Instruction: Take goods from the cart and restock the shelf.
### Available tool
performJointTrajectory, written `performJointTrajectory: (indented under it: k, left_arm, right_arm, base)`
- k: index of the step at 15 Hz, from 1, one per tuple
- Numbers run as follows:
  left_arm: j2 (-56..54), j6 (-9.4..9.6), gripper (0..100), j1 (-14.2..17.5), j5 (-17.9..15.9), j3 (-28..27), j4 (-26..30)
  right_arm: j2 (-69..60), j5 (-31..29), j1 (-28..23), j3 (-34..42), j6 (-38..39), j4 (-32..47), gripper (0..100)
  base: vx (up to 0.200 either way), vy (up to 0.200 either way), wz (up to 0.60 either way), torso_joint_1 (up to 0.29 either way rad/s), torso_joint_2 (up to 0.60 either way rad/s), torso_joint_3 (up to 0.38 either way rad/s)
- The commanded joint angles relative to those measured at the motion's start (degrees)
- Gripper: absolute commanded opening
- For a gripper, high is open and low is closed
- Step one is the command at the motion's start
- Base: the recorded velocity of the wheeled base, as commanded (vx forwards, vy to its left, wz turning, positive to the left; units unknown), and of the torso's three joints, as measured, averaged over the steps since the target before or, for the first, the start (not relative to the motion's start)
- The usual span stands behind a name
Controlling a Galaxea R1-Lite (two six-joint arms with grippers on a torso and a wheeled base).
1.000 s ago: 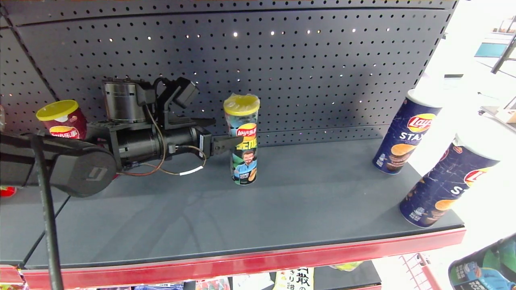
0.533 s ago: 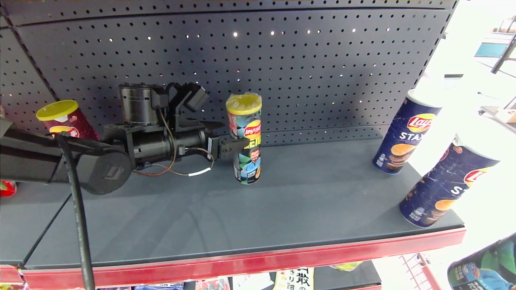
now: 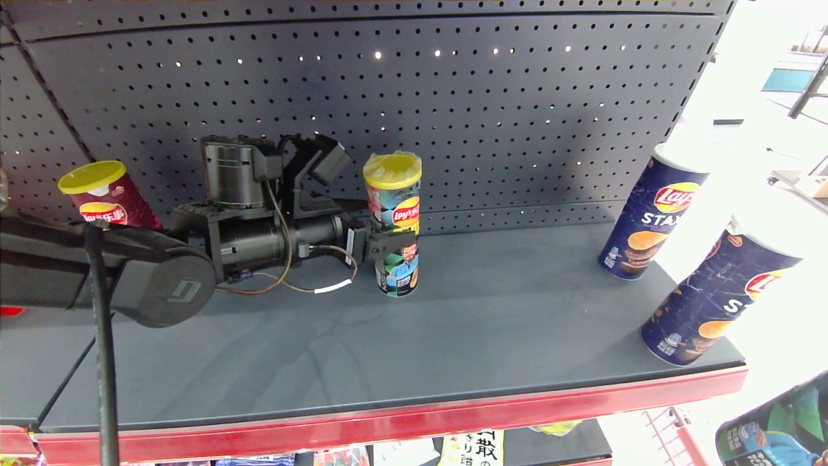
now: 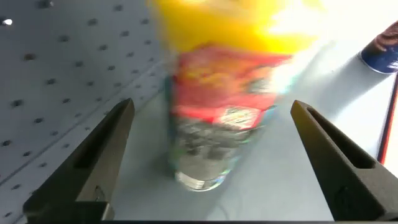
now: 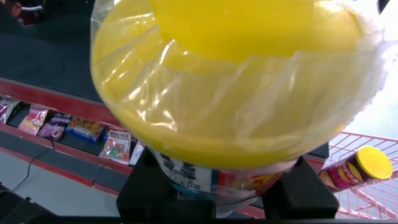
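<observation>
Shelf [image 3: 491,323]: upright cans are being carried on it, level with the left gripper [image 4: 211,106].
Cart [image 5: 367,144]: a maroon can [image 5: 357,169] is being contained in it, below the right gripper [image 5: 217,196].
Rear blue can [image 3: 650,217], front blue can [image 3: 718,294]: being stood well beyond the left gripper's tips.
Wrapped can [image 5: 236,93]: being clenched between the right gripper's fingers.
Colourful can [image 3: 392,194]: being bracketed upright by the left gripper's spread, released fingers, apart from both.
Red can [image 3: 107,194]: being stood behind the left gripper's arm.
</observation>
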Motion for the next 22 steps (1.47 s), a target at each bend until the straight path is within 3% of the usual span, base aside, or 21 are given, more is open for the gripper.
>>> performJointTrajectory:
  k: [1,7,16,17,22]
  left_arm:
    - [-0.6,0.02,100,-0.9,1.4,0.2,-0.1]
    - [1.3,0.02,100,-2.9,5.7,-1.6,-0.2]
    - [5.8,-0.07,100,-2.8,7.1,-6.9,-2.7]
    - [6.1,-0.07,0,-2.8,6.7,-7.0,-2.7]
    - [5.8,-0.33,0,-2.6,3.8,-6.5,-2.7]
  right_arm:
    - [0.1,-0.1,0.0,0.0,0.0,0.0,0]
    - [-0.1,-0.1,0.0,0.0,0.0,0.0,0]
    - [-0.3,-0.1,0.0,0.0,0.0,0.0,0]
    - [-0.3,-0.1,0.0,0.0,0.0,0.0,0]
    - [-0.3,-1.2,0.0,-0.1,1.7,0.0,0]
  base:
    - [0.000,0.000,0.00,0.000,0.00,0.000]
    - [0.000,0.000,0.00,0.000,0.00,0.000]
    - [0.000,0.000,0.00,0.000,0.00,0.000]
    - [0.000,0.000,0.00,0.000,0.00,0.000]
    - [0.000,0.000,0.00,0.000,0.00,0.000]
